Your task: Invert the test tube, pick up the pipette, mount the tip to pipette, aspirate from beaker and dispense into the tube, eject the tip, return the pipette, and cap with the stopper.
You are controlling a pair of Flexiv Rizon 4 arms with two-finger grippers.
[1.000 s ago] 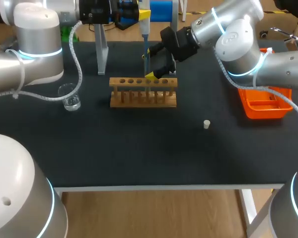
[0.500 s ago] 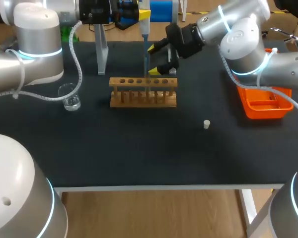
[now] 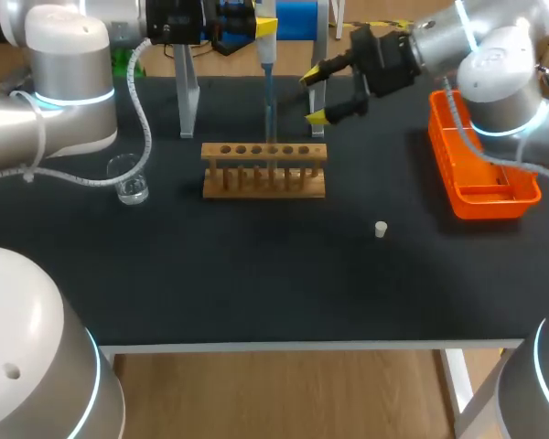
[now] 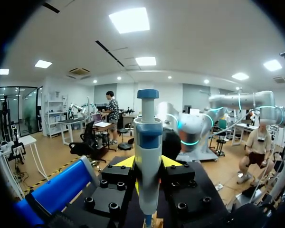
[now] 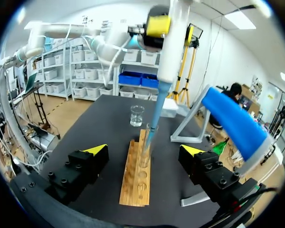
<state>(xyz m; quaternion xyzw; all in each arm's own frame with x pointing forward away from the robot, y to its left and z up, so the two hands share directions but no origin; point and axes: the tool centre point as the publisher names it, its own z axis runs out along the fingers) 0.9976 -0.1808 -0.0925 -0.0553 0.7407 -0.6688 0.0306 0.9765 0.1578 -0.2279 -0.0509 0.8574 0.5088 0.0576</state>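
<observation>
I think I am at the step where the water goes into the tube [image 5: 144, 159]. The tube stands in the rack [image 3: 263, 183], in the middle of the table. My left gripper [image 4: 148, 165] is closed tight on the pipette [image 3: 267, 53], one finger on each side, and holds it straight up over the rack. The blue tip [image 3: 270, 114] points down into the mouth of the tube.

To do this well, I should hold the pipette straight and not let the tip push on the glass. The tube is thin and could tilt in its hole. I should let the water out slowly so none runs down the outside. Then I should lift straight up, so the tip does not pull the tube along.

My right gripper [image 3: 316, 98] is at the far side, a bit to the right of the rack. Its fingers are wide open. It holds nothing and touches nothing.

The stopper [image 3: 381, 229] lies on the table, nearer to me and to the right of the rack. The beaker [image 3: 128, 179] stands well to the left of the rack.
</observation>
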